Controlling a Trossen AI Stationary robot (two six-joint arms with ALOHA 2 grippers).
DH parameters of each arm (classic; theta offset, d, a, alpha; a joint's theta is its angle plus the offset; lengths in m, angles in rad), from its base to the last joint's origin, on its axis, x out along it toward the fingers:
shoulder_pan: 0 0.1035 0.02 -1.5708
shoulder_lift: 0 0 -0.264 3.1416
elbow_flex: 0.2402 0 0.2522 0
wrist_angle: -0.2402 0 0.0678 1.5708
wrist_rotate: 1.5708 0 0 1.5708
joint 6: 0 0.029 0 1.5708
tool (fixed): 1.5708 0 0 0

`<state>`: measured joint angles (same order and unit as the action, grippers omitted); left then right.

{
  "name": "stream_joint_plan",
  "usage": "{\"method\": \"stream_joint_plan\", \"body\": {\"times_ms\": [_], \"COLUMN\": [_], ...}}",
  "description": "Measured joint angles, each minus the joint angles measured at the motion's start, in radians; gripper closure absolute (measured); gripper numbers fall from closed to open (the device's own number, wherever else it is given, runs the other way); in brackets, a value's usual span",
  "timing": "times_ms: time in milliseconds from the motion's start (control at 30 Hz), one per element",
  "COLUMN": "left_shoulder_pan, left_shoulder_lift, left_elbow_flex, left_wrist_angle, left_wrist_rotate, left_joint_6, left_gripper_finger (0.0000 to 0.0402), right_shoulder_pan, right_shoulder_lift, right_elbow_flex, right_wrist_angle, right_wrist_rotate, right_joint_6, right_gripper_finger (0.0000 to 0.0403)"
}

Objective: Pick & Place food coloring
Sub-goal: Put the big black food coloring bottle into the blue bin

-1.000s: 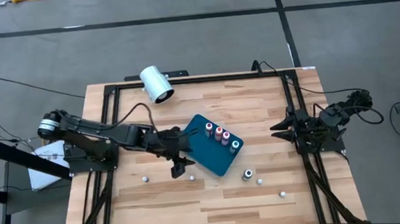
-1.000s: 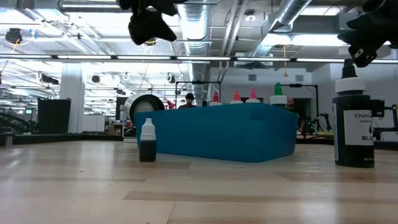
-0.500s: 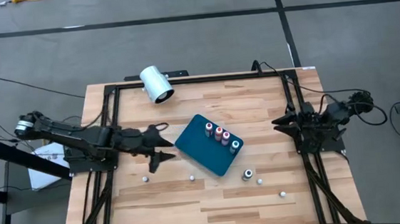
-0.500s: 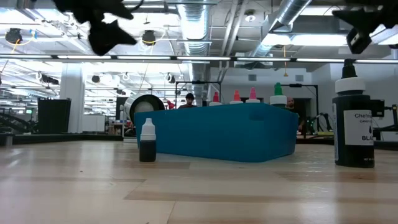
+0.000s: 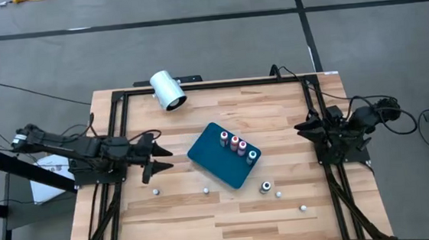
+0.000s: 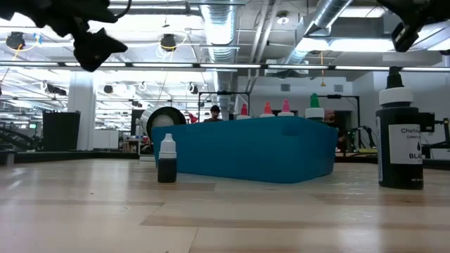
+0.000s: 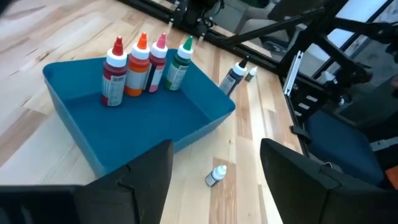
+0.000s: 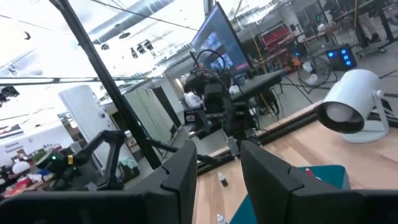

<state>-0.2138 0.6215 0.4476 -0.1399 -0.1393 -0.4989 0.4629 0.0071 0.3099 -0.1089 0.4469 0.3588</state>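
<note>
Several small food coloring bottles (image 7: 142, 61) stand upright in a row inside the teal tray (image 5: 216, 166) at mid-table. Several more stand loose on the wood near the tray: a tiny one (image 5: 205, 190), another (image 5: 156, 191) and a dark bottle (image 5: 266, 186). My left gripper (image 5: 162, 158) hovers open above the table, left of the tray, pointing at it; nothing is between its fingers. My right gripper (image 5: 299, 127) waits at the table's right edge, raised, with a gap between its fingers (image 8: 217, 174) and nothing in it.
A big white cylinder (image 5: 168, 90) lies at the table's far edge. Black frame rails (image 5: 123, 127) run along both sides and the far edge. Two more small bottles (image 5: 302, 207) stand near the front right. Bare wood lies between my left gripper and the tray.
My left gripper has drawn back from the tray's left corner toward the table's left edge, staying open. My right gripper has tipped its fingers upward in place. The bottles and the tray have not moved.
</note>
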Motion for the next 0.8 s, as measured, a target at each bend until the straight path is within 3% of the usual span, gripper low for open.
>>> {"method": "stream_joint_plan", "body": {"times_ms": [400,633,800], "left_shoulder_pan": [0.000,0.000,0.000], "left_shoulder_lift": [-0.146,-0.205,-0.236], "left_elbow_flex": [-0.089,-0.093,-0.093], "left_wrist_angle": [-0.001,-0.014,-0.049], "left_wrist_rotate": [0.000,0.001,0.000], "left_joint_6": [-0.004,0.031,0.023], "left_gripper_finger": [0.0168,0.0168,0.0168], "right_shoulder_pan": [0.000,0.001,0.002], "right_shoulder_lift": [0.013,0.206,0.390], "right_elbow_flex": [0.001,0.001,0.036], "right_wrist_angle": [0.079,0.161,0.180], "right_wrist_rotate": [-0.003,-0.011,-0.051], "right_joint_6": [-0.027,-0.007,0.096], "right_gripper_finger": [0.0289,0.0289,0.0289]}}
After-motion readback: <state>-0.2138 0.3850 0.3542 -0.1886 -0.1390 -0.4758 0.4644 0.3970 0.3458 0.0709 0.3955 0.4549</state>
